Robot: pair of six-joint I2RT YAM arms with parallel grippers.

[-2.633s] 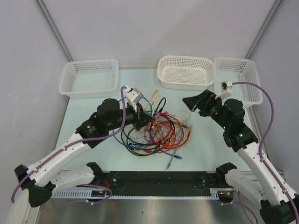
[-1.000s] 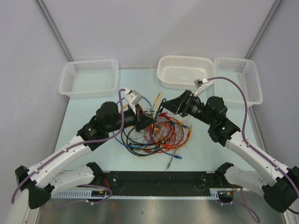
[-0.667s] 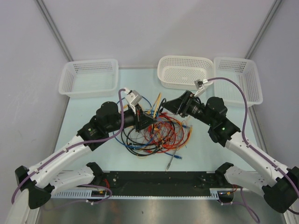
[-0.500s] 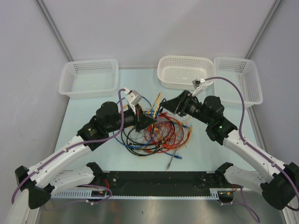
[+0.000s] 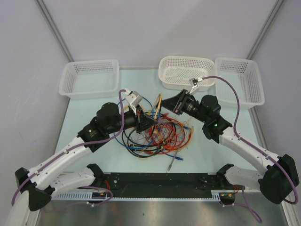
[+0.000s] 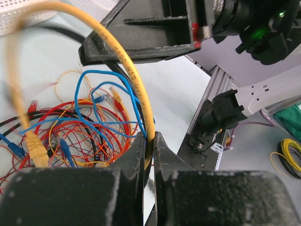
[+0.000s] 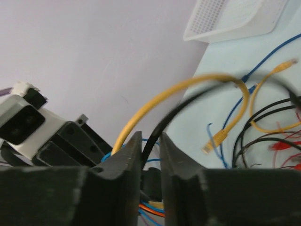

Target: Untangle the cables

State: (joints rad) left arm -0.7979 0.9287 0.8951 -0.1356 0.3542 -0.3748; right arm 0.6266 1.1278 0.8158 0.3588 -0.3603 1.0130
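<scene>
Cables [image 5: 162, 134] lie tangled mid-table [image 5: 207, 150]. At ten o'clock the left gripper [image 6: 149, 141] clenches a yellow cable [image 6: 127, 66]. At twelve, the right gripper [image 7: 150, 141] straddles a black cable [image 7: 159, 128], grip unclear. Separate them slowly, watching for snags.

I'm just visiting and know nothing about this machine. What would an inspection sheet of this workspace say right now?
Surface: pale teal table, three white baskets along its far edge, nothing seen in them.
Job's things: cables in red, orange, blue, yellow and black, one tangled heap mid-table.
Clutter: a green cloth and a coil of yellow and black cable beside the table.
Pincers: left pincer shut on a yellow cable; right pincer nearly closed around a black cable, grip uncertain.
Cables: purple hoses run along both arms.
Surroundings: plain pale walls, metal frame posts.
</scene>
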